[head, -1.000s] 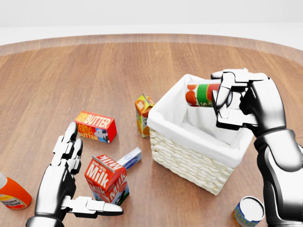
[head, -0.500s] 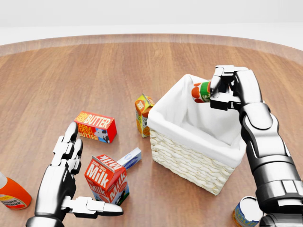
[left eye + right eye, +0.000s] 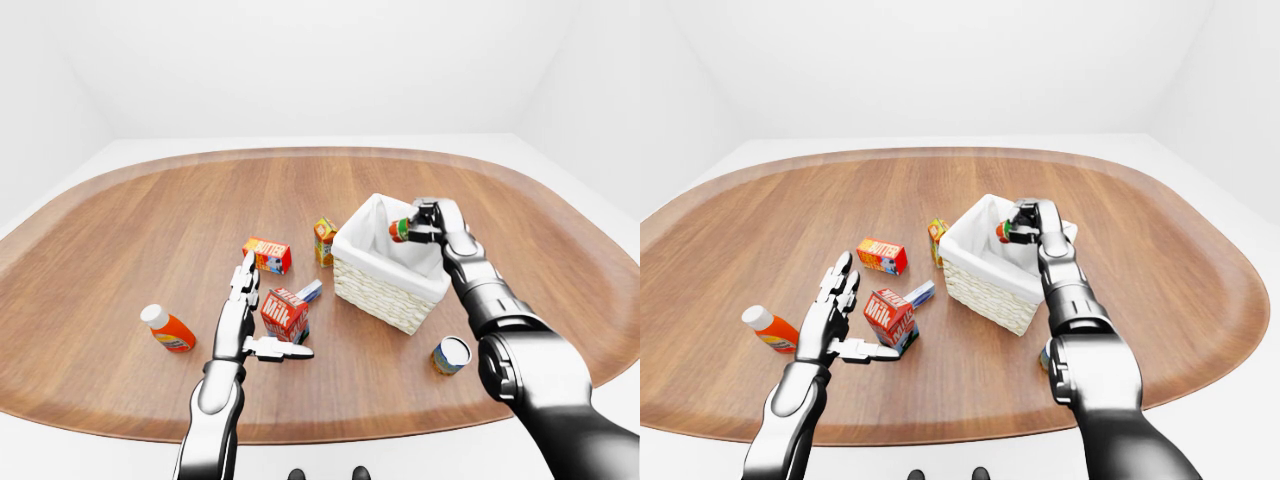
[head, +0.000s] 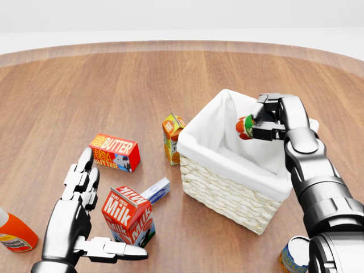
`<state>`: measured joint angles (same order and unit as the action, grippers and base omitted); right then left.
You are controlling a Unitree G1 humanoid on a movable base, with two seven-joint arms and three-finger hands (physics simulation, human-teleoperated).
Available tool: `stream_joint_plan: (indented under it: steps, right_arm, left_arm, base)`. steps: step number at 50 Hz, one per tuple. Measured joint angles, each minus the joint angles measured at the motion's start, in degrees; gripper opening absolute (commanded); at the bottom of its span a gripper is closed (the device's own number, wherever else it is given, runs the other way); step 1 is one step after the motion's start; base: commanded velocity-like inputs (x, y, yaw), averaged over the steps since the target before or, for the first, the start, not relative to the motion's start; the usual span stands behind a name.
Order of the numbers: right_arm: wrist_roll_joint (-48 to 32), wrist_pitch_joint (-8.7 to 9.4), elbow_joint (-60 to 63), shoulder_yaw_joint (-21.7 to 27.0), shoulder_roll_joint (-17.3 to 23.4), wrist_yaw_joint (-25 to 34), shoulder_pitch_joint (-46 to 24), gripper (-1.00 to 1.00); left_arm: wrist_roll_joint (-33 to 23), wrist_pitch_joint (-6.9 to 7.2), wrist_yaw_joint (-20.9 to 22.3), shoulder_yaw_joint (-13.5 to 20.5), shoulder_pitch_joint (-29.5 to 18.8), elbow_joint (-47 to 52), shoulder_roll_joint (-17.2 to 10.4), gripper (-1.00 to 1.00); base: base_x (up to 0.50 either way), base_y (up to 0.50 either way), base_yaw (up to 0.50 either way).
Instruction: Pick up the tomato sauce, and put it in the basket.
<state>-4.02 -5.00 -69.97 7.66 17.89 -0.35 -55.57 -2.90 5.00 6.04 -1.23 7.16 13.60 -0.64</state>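
Right hand (image 4: 272,118) pinches the tomato sauce can (image 4: 244,127) inside the mouth of the white-lined wicker basket (image 4: 227,193), just below its top-right rim. Can's long axis looks near horizontal, free end toward head-view left. Left hand (image 4: 79,222) spread flat beside the milk carton (image 4: 127,215).

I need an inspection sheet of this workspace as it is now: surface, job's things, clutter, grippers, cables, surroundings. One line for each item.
Surface: brown wooden table, rounded edge.
Job's things: tomato sauce held inside the mouth of the basket, not released; the basket is wicker with a white liner.
Clutter: butter box, milk carton, orange juice carton, small blue-white carton, orange bottle, can.
Grippers: right hand shut on the tomato sauce; left hand open beside the milk carton, touching nothing.
Cables: nothing seen.
Surroundings: white floor and walls.
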Motion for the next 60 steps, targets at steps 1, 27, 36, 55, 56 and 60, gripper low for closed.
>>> stream_joint_plan:
  steps: [1, 27, 36, 55, 56, 60]
  right_arm:
    - [-0.08, 0.0, -0.3, 0.03, 0.0, -0.13, -0.07, -0.86]
    - [-2.03, 0.0, -2.3, 0.83, 0.2, -1.65, -0.62, 1.0]
    - [-1.73, 0.0, -0.91, 0.82, 0.42, -1.1, -0.31, 1.0]
    - [1.57, 9.75, 32.38, 0.69, -0.97, 3.61, 11.0, 1.0]
    - [1.75, 10.0, 34.99, 0.77, -1.13, 3.89, 12.02, 1.0]
    - [2.38, 10.0, 45.34, 1.11, -1.73, 4.93, 15.74, 1.0]
  left_arm:
    - [0.0, 0.0, 0.0, 0.0, -0.01, -0.05, 0.0, 1.0]
    - [-0.07, 0.0, -0.01, -0.16, 0.21, 0.18, 0.03, 1.0]
    - [-0.05, 0.0, -0.01, -0.18, 0.25, 0.33, 0.03, 1.0]
    - [0.03, 0.0, -0.05, -0.12, 0.16, 0.22, 0.03, 1.0]
    - [0.04, 0.0, -0.06, -0.12, 0.16, 0.22, 0.03, 1.0]
    - [0.06, 0.0, -0.07, -0.12, 0.18, 0.23, 0.04, 1.0]
  base:
    - [0.0, 0.0, 0.0]
    - [0.0, 0.0, 0.0]
    - [0.0, 0.0, 0.0]
    - [0.0, 0.0, 0.0]
    - [0.0, 0.0, 0.0]
    - [0.0, 0.0, 0.0]
